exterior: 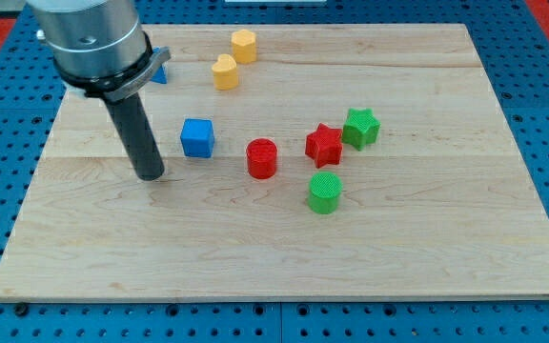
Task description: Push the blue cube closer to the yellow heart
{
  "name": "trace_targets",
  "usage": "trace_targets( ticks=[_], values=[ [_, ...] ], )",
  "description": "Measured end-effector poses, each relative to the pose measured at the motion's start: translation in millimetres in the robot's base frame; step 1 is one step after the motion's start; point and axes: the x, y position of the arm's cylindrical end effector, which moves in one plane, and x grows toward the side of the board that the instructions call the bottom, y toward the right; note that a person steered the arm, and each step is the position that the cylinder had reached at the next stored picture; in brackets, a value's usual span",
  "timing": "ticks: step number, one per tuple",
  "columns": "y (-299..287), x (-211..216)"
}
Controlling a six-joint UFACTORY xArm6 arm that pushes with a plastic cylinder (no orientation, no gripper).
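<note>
Blue cube (197, 137) – matte, rounded edges, sits left of centre on the pale wood-grain board (427, 248). My tip (150, 176) rests on the board just left of and slightly below it, apart, not touching; a plain dark rod, nothing to open or close. Yellow heart (224, 71) lies toward the view's top, with a yellow hexagon (244, 45) just beyond. Right of the cube: red cylinder (262, 158), red star (324, 145) touching green star (360, 127), ridged green cylinder (325, 193). Another blue block (159, 73) – mostly hidden behind the arm, shape unclear.
</note>
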Motion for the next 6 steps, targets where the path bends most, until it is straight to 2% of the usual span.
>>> trace_targets(
  ticks=[1,2,3,4,6],
  values=[
    [52.1,-29.6],
    [58.5,-66.1],
    [66.7,-54.0],
    [-4.8,-37.9],
    [-20.2,-40.1]
  ],
)
